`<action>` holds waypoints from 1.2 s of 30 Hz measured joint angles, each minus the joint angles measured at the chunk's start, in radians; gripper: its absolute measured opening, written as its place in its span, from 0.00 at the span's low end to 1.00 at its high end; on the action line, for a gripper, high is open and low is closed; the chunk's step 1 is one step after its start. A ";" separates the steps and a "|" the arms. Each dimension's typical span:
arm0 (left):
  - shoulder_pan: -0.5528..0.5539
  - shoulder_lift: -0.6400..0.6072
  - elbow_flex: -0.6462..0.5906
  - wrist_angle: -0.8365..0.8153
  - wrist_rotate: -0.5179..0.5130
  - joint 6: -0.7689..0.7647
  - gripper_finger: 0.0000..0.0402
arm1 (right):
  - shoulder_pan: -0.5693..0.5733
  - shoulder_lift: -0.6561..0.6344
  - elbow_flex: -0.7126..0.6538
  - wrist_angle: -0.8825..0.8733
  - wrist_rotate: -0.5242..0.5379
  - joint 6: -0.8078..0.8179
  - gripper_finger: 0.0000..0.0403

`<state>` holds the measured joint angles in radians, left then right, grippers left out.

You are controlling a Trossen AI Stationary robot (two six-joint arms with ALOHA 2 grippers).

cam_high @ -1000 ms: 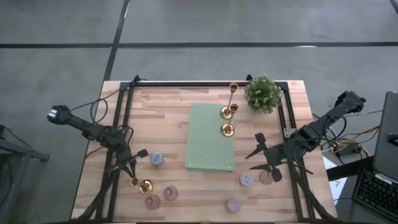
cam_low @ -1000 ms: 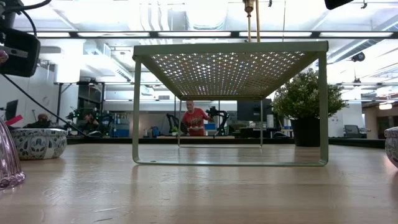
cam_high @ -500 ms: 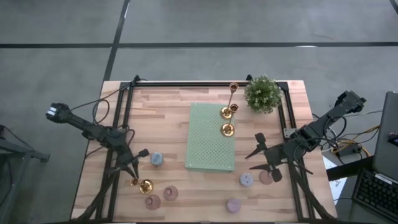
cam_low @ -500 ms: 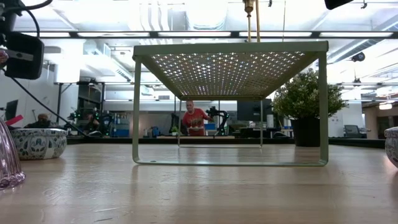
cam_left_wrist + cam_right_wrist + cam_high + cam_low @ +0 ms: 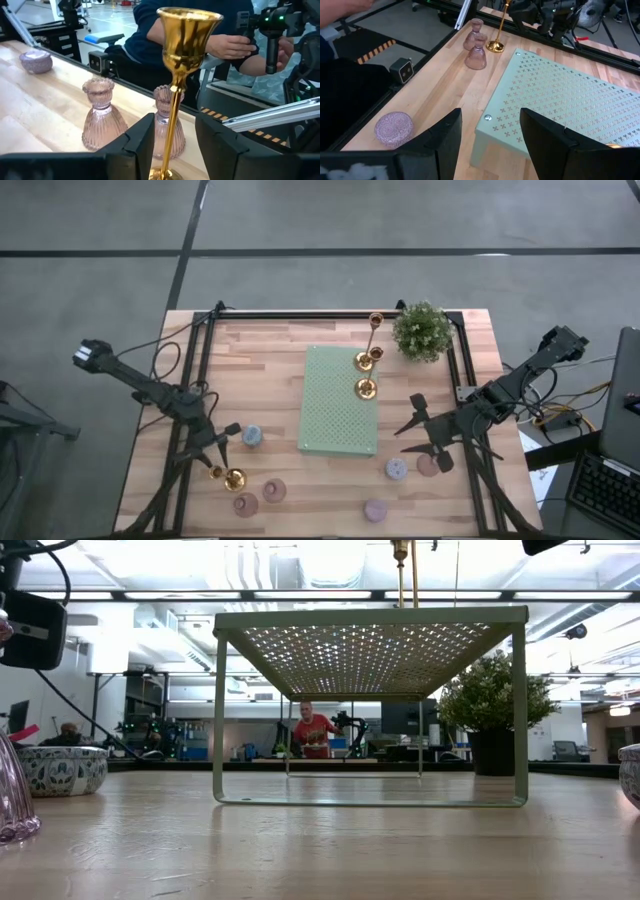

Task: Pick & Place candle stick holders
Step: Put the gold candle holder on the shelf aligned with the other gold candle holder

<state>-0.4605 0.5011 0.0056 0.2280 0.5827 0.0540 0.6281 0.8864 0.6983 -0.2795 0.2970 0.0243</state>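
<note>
Between the dark fingers of the left gripper [image 5: 172, 137], low over the near-left part of the wooden tabletop [image 5: 270, 370], stands a tall thin-stemmed shiny gold candle stick holder [image 5: 182, 75]; the fingers sit narrowly apart on either side of its stem, with a slim gap showing, so it is not clamped. Just beyond that gripper stand two pink ribbed glass holders [image 5: 101, 120], and a round lavender cup holder [image 5: 36, 61] lies farther off. A person's hand [image 5: 230, 46] shows past the table edge. Further right, the pale green perforated raised mat [image 5: 340, 402] carries two gold holders [image 5: 366, 388] near its far end, beside a green potted plant [image 5: 421, 330]. The right gripper [image 5: 421, 423] hovers just off the mat's right edge, fingers about half open and empty, with a lavender cup [image 5: 397, 469] close by.
</note>
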 joint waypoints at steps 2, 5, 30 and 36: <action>-0.013 0.022 0.000 0.026 -0.018 -0.008 0.37 | 0.000 0.000 0.000 0.000 0.000 0.001 0.48; -0.033 0.060 0.000 0.060 -0.048 -0.029 0.37 | 0.000 0.000 0.000 0.000 0.000 0.000 0.48; -0.089 0.240 0.017 0.245 -0.124 -0.127 0.29 | 0.000 0.000 0.000 0.000 0.000 -0.001 0.48; -0.117 0.284 0.019 0.294 -0.130 -0.113 0.18 | -0.001 0.000 0.000 0.000 0.000 0.001 0.48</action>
<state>-0.5779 0.7853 0.0246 0.5222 0.4530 -0.0593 0.6273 0.8864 0.6987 -0.2798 0.2974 0.0250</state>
